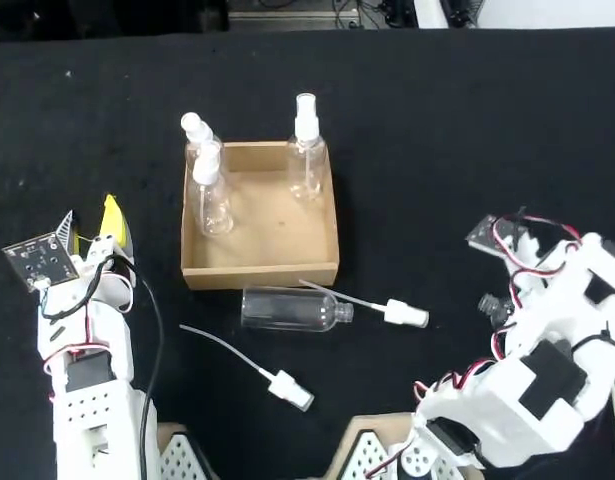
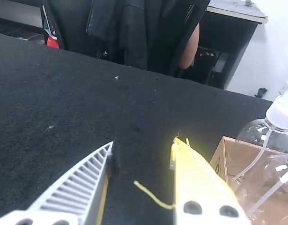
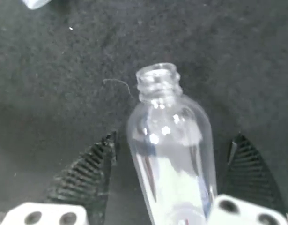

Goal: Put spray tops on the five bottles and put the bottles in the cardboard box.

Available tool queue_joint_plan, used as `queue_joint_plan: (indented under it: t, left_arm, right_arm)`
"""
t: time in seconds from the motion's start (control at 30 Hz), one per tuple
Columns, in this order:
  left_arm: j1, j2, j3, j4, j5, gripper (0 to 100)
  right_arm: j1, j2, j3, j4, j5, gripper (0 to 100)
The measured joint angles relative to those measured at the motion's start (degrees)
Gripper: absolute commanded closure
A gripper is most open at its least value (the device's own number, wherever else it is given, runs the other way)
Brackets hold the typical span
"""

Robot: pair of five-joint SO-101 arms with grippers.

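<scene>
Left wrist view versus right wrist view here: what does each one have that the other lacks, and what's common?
Left wrist view, not the right: the open yellow-and-white left claw, a corner of the cardboard box, and two bottles with spray tops standing in it. Right wrist view, not the left: an uncapped bottle between the dark fingers of the open right claw. Shared: the black table cover.

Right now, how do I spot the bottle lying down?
Find the cardboard box on the black table. Just outside its near wall lies a clear bottle; unlike the three bottles standing inside, it is on its side and uncapped.
</scene>
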Motion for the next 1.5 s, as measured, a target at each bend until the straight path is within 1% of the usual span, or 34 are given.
queue_joint_plan:
  t: [0.07, 0.2, 0.23, 0.27, 0.37, 0.57, 0.67, 0.73, 0.8, 0.9, 0.97, 1.07, 1.13, 1.2, 1.27, 1.4, 1.5]
  left_arm:
    - [0.00, 0.00, 0.00, 0.00, 0.00, 82]
    - [0.00, 0.00, 0.00, 0.00, 0.00, 82]
    - [0.00, 0.00, 0.00, 0.00, 0.00, 82]
    - [0.00, 0.00, 0.00, 0.00, 0.00, 82]
    - [0.00, 0.00, 0.00, 0.00, 0.00, 82]
    - [0.00, 0.00, 0.00, 0.00, 0.00, 82]
    - [0.00, 0.00, 0.00, 0.00, 0.00, 82]
    - [0.00, 0.00, 0.00, 0.35, 0.00, 82]
    - [0.00, 0.00, 0.00, 1.49, 0.00, 82]
    - [0.00, 0.00, 0.00, 1.76, 0.00, 82]
    - [0.00, 0.00, 0.00, 1.76, 0.00, 82]
    - [0.00, 0.00, 0.00, 2.02, 0.00, 82]
    - [0.00, 0.00, -0.09, 3.25, -1.58, 82]
    - [0.00, 0.00, -0.88, 7.12, -4.40, 82]
    - [0.00, 0.09, -4.22, 13.36, -6.42, 82]
    - [0.00, 0.09, -16.79, 28.22, -8.09, 82]
    - [1.23, 0.09, -27.69, 37.89, -9.41, 82]
  right_arm:
    - [0.00, 0.00, 2.55, -2.99, 0.18, 75.6]
    - [0.00, -0.62, 4.13, -5.98, 0.18, 98.8]
    - [0.00, -0.62, 4.04, -6.07, 0.18, 98.8]
    - [0.00, -0.62, 4.04, -6.07, 0.18, 96.2]
    - [0.00, -0.62, 2.90, -5.01, -1.58, 97.9]
    - [0.00, -6.95, -2.20, 3.78, -4.66, 98.7]
    - [-0.35, -9.32, -2.29, 5.71, -8.70, 98.6]
    - [-1.05, -9.41, -2.20, 4.31, -11.34, 98.6]
    - [-1.14, -9.41, -1.05, 0.00, -13.80, 98.7]
    - [-1.14, -8.62, 1.76, -6.77, -18.99, 98.8]
    - [-1.85, -8.70, 1.76, -8.44, -22.68, 98.8]
    - [-3.96, -9.05, 1.05, -7.91, -31.12, 98.8]
    - [-5.19, -11.69, -1.32, -4.75, -37.71, 98.8]
    - [-6.42, -16.26, -3.43, -0.70, -42.64, 98.8]
    - [-7.38, -21.19, -4.22, 2.02, -45.63, 98.8]
    - [-7.91, -27.52, -4.22, 3.52, -50.46, 98.8]
    - [-7.30, -29.10, -4.22, 3.60, -53.19, 98.8]
